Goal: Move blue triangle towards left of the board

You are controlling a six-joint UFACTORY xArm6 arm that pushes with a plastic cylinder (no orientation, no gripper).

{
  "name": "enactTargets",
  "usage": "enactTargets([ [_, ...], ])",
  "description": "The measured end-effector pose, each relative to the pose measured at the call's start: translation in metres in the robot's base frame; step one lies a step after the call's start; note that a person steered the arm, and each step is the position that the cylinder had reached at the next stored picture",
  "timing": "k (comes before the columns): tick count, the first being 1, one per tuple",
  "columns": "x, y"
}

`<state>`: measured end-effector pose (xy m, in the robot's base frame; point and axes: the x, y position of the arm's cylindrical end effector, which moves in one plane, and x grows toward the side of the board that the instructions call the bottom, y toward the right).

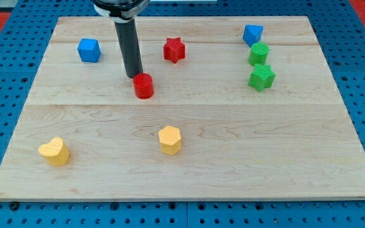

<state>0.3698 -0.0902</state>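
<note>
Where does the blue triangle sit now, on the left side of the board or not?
Not on the left. The blue triangle sits near the board's top right corner, just above the green blocks. My tip is beside the red cylinder, far from it.

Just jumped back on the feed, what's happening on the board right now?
My tip sits near the board's middle top, right beside the red cylinder, at its upper left edge. The blue triangle I'm meant to move left lies far off at the view's top right, just above the two green blocks. The blue cube, red star and two yellow blocks lie apart from my tip.
</note>
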Motion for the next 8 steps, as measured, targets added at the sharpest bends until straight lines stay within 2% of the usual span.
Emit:
enactTargets([
  [2, -0.008, 0.080],
  [3, -0.014, 0.101],
  [5, -0.057, 0.150],
  [8, -0.118, 0.151],
])
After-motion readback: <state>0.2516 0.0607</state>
